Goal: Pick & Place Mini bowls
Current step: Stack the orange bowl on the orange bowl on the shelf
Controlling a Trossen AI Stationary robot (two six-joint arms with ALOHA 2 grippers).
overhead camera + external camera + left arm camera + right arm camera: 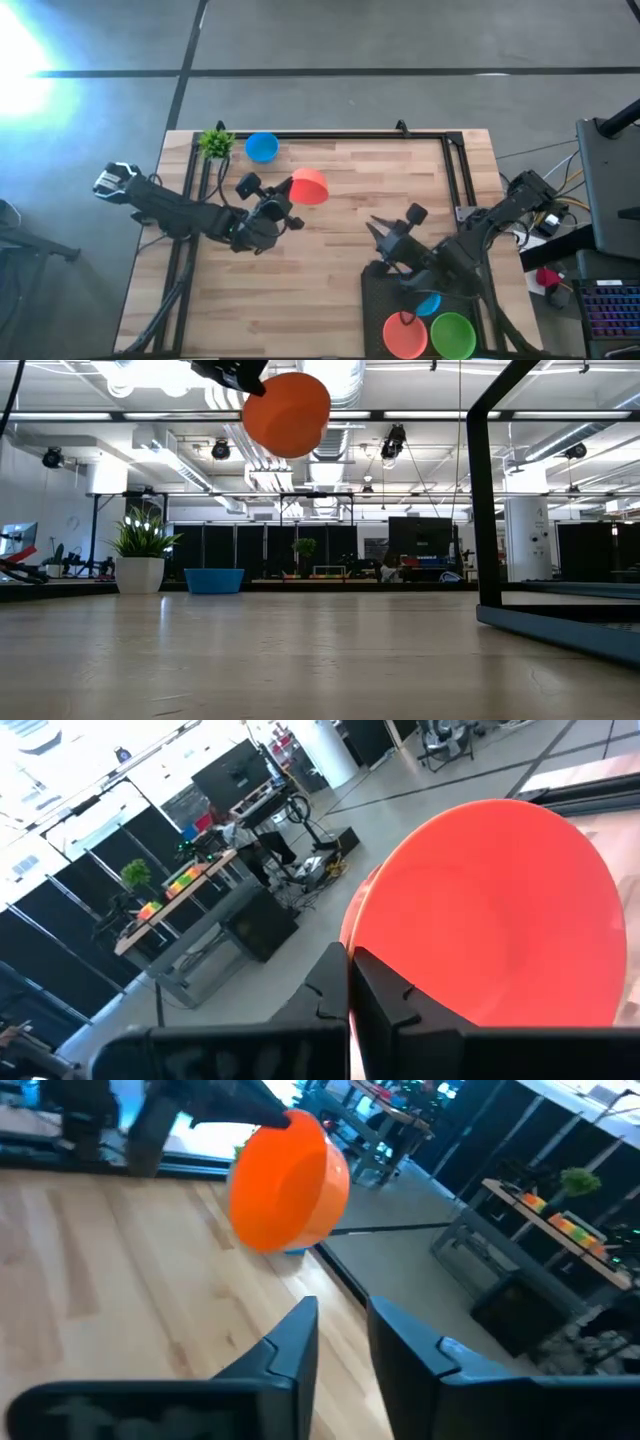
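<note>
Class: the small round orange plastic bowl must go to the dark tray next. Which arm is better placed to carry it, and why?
Right. The left gripper already holds the small round orange plastic bowl aloft; the right gripper, open, waits by the dark tray.

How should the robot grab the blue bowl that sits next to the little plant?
Probably by its rim, coming straight down from above. The blue bowl sits upright and open on the table, so one finger can go inside its thin wall and one outside. Pinch the side away from the plant, which stands close beside it.
</note>
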